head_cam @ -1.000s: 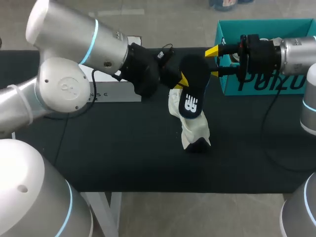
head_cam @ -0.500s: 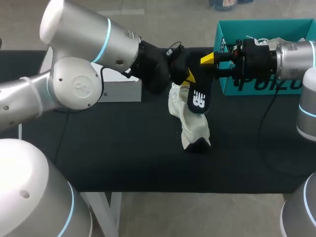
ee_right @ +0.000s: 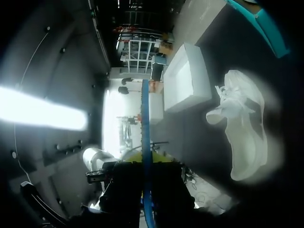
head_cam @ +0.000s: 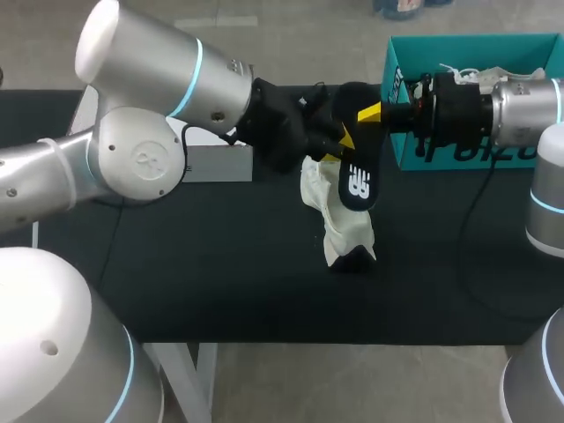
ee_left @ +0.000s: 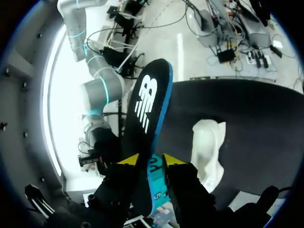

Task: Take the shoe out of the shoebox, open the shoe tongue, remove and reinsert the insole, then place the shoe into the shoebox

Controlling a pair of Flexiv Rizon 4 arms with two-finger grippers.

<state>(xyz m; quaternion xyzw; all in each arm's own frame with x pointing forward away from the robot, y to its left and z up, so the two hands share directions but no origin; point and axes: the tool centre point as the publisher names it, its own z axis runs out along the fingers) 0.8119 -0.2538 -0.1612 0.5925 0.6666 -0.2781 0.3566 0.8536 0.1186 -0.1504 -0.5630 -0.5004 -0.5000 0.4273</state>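
Note:
The black insole [head_cam: 357, 181] with a white logo hangs upright above the white shoe [head_cam: 339, 225], which lies on the black table in front of the teal shoebox [head_cam: 529, 44]. My right gripper [head_cam: 377, 113] is shut on the insole's upper end. In the right wrist view the insole [ee_right: 145, 109] shows edge-on, pinched between that gripper's [ee_right: 146, 154] tips, with the shoe [ee_right: 244, 128] beyond. My left gripper [head_cam: 339, 141] stands at the insole's side. In the left wrist view its [ee_left: 151, 160] fingers stand slightly apart around the insole [ee_left: 145, 99], open; the shoe [ee_left: 209, 147] lies beside it.
A white open box lies on the table at the back left, under my left arm, and shows as the open box in the right wrist view. The shoebox's teal wall [ee_right: 259, 19] shows at the right wrist view's rim.
My left arm carried the insole rightward to the right gripper. The right gripper closed on the insole's upper end, and the left fingers have loosened around it.

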